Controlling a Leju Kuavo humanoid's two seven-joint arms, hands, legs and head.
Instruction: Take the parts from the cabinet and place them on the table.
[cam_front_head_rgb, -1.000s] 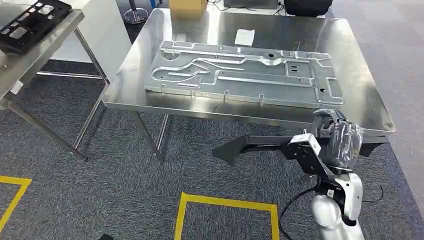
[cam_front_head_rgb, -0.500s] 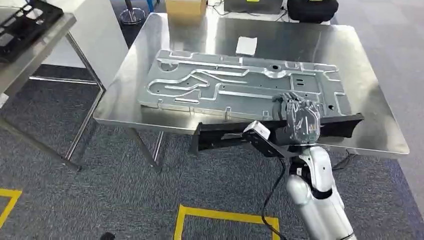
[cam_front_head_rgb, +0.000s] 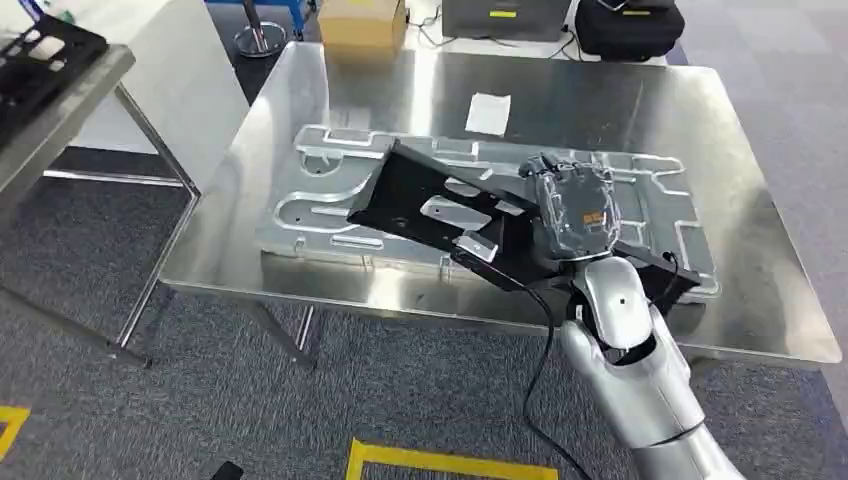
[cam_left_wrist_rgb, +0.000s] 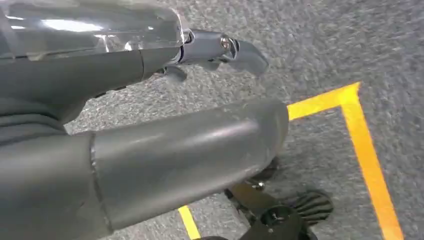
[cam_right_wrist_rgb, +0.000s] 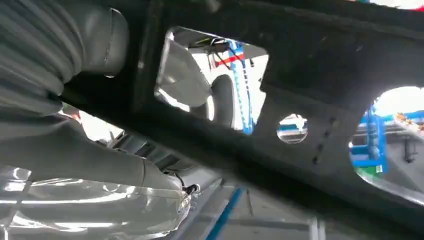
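**Black part over the table**

While the right hand grips the black part near its middle, it hangs tilted above the metal plate on the table, its far end toward 10 o'clock. It looks stiff, light and long, so it may swing. The left hand holds nothing.

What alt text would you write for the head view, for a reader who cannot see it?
The robot's right hand holds a long black part tilted above a large silver plate lying on a steel table. A small white paper lies farther back on the table, and a cardboard box stands beyond its far edge.
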